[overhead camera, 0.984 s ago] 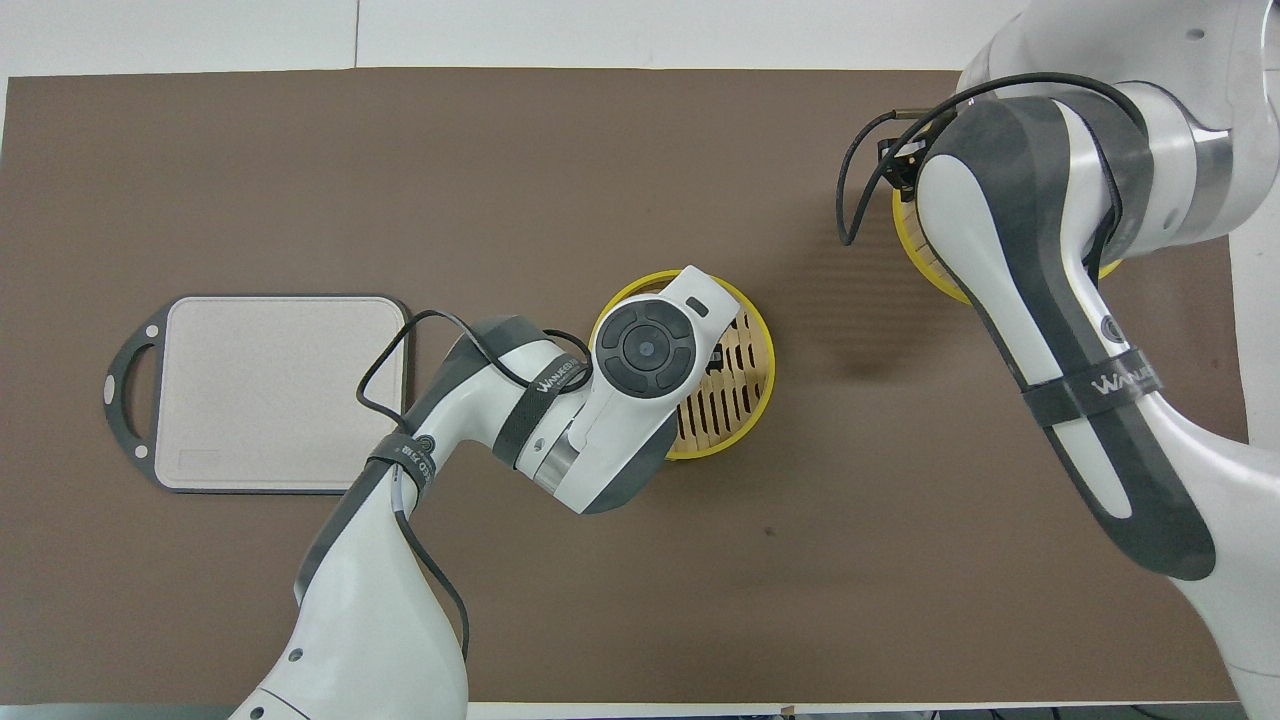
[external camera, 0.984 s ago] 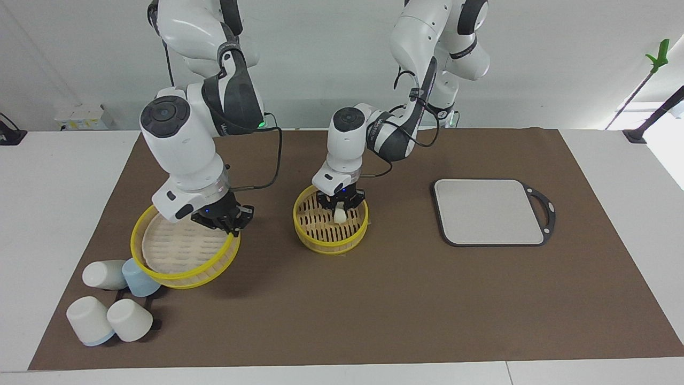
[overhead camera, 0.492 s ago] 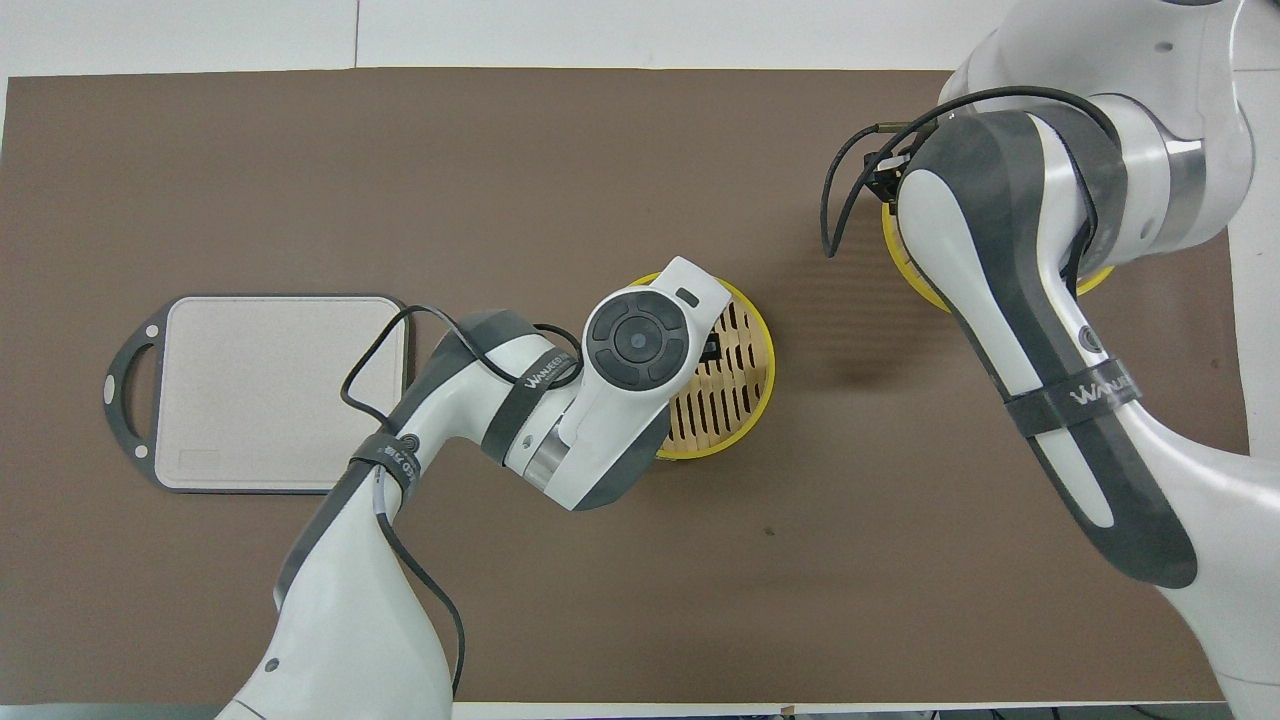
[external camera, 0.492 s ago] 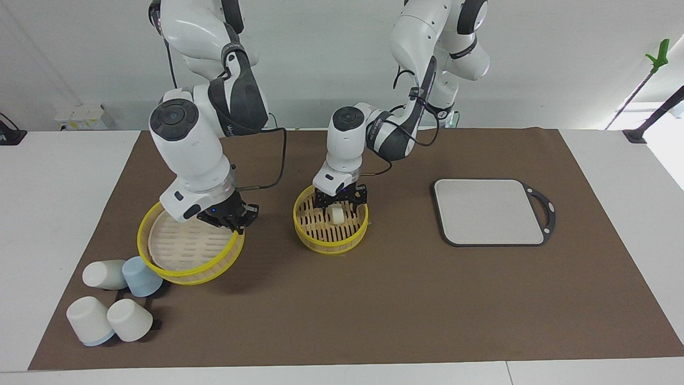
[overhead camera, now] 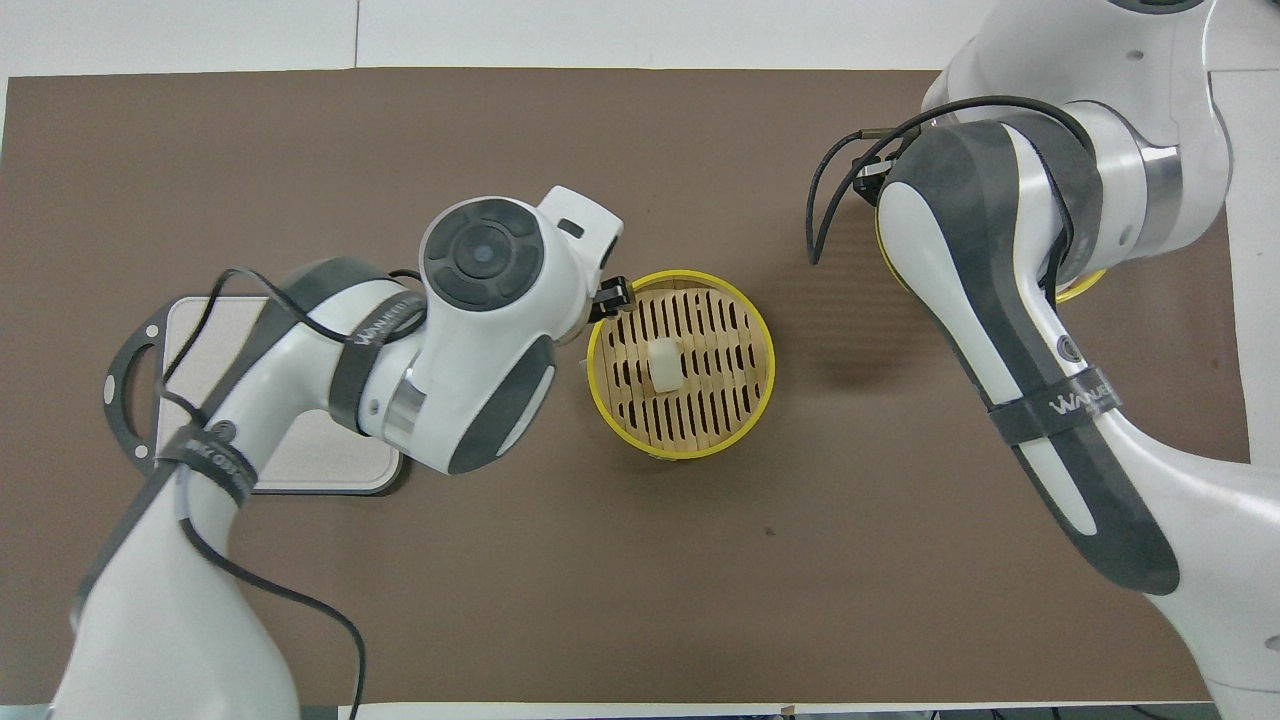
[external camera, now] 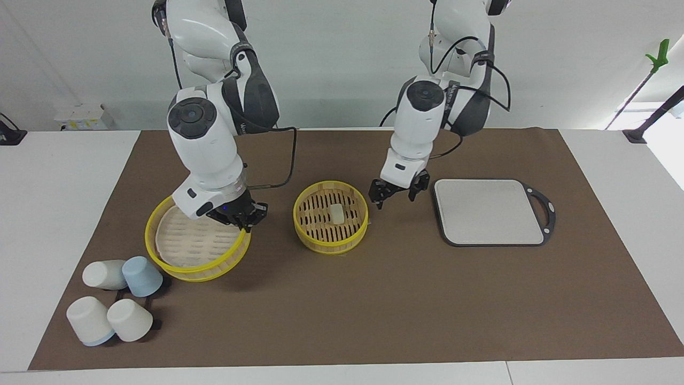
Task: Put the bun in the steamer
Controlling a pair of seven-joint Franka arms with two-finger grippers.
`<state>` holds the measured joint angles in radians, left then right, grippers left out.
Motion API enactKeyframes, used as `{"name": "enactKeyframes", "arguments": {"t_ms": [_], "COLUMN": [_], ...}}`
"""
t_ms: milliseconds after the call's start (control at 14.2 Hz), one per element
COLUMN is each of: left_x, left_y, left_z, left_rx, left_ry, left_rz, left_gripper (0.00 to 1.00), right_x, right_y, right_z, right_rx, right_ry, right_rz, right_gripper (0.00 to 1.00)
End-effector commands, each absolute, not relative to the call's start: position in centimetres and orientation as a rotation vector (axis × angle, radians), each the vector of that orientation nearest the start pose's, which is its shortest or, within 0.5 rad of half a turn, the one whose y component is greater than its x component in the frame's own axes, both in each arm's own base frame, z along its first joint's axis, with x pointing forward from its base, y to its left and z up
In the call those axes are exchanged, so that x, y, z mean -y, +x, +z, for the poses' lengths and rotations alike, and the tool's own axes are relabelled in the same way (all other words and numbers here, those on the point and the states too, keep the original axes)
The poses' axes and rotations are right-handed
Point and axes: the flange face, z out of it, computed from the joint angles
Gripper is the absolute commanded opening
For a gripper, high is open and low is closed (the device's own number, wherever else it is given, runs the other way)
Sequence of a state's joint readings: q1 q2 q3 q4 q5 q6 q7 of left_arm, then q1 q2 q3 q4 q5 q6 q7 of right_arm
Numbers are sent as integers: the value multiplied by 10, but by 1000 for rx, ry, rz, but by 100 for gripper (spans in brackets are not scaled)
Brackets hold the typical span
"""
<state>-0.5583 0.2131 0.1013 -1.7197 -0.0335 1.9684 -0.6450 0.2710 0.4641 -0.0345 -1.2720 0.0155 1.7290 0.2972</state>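
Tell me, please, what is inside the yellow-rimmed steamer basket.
A single cream-white bun rests on the slatted bamboo floor of the steamer basket, nothing else. The whole floor shows, since neither claw covers it.

Left gripper (external camera: 398,192) hangs raised from a bent wrist, fingers (external camera: 378,193) spread, holding nothing. Right gripper (external camera: 239,216), at nine o'clock of the left in the facing view, points down, fingers closed on the lid (external camera: 197,243) rim.
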Motion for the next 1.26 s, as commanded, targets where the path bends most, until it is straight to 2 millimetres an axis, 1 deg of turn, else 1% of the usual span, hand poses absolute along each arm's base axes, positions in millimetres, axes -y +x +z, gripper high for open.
{"name": "enactKeyframes", "arguments": {"t_ms": [0,70,141,211,281,422,492,562,632,703,843,914,1054,1195], "left_x": [205,174,149,121,97,41,13,-10,-24,-32,-34,-34,-33,-26], "left_y": [570,573,575,577,578,577,575,573,571,568,563,560,557,554], "left_z": [489,501,509,516,522,530,535,542,547,556,562,564,570,587], "left_rx": [294,288,280,257,237,183,114,73,64,54,46,48,46,26], "left_ry": [-3155,-3157,-3159,-3161,-3165,-3171,-3169,-3170,-3168,-3154,-3128,-3129,-3129,-3128], "left_rz": [18,19,25,35,34,45,48,38,44,52,70,82,106,123], "left_gripper": [100,100,100,100,100,100,100,100,100,100,100,100,100,100], "right_x": [-218,-236,-257,-281,-305,-344,-362,-381,-396,-407,-427,-435,-445,-457], "right_y": [654,648,640,630,621,609,602,595,590,586,578,574,568,561], "right_z": [502,501,502,500,498,488,481,473,465,459,450,444,434,421], "right_rx": [-163,-184,-197,-218,-241,-273,-268,-267,-269,-275,-263,-255,-241,-241], "right_ry": [-3135,-3125,-3114,-3109,-3102,-3084,-3083,-3080,-3077,-3068,-3053,-3057,-3067,-3077], "right_rz": [-64,-69,-80,-84,-90,-112,-111,-111,-114,-125,-142,-131,-116,-101], "right_gripper": [0,0,0,0,0,0,0,0,0,0,0,0,0,0]}}
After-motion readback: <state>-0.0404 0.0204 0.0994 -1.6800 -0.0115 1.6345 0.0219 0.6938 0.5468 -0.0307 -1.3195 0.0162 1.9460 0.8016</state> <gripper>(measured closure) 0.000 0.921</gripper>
